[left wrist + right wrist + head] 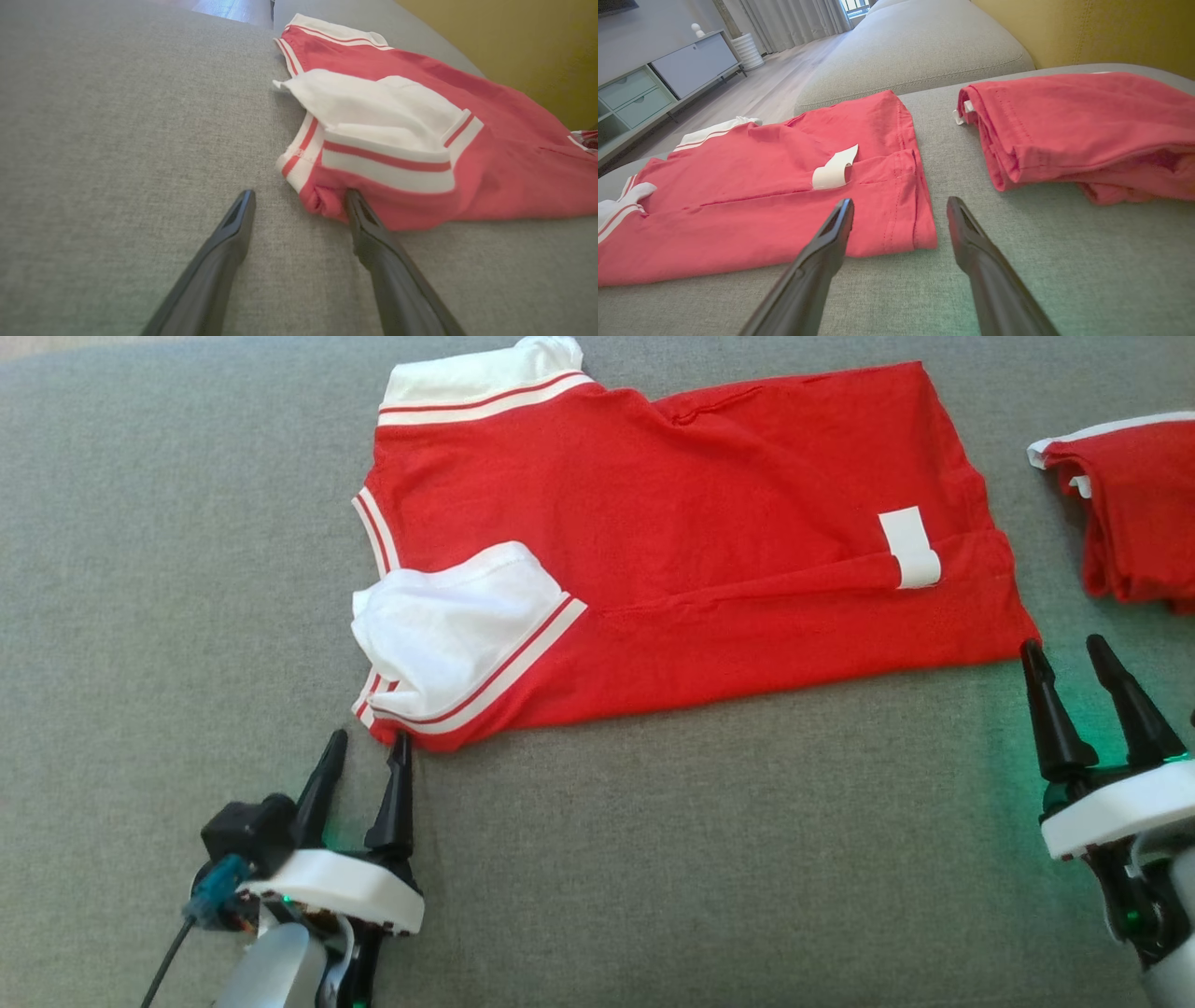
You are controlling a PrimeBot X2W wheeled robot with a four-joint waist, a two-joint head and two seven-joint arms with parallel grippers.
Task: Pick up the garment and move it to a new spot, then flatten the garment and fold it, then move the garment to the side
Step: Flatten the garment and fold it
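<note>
Right, the left end effector (369, 747) sits low at the near-left corner of the garment (672, 523), jaws spread wide and holding nothing. Its inner finger (369, 233) touches the bunched red corner under the striped cuff, while its outer finger (224, 242) rests over bare grey sofa cushion (653, 849). Over on the other side, the right end effector (1064, 649) is gaping wide too, and empty. One fingertip (1032, 658) is right at the garment's near-right hem corner; the other points into the gap beside it.

The garment itself, red with white striped trim, lies folded lengthwise across the middle of the cushion. Its white sleeve (448, 625) is folded over on top at the left end, and a small white label (910, 546) sticks up near the right end. Further right, apart from it, lies a second folded red garment (1134, 513), with the yellow backrest (1087, 28) behind.
</note>
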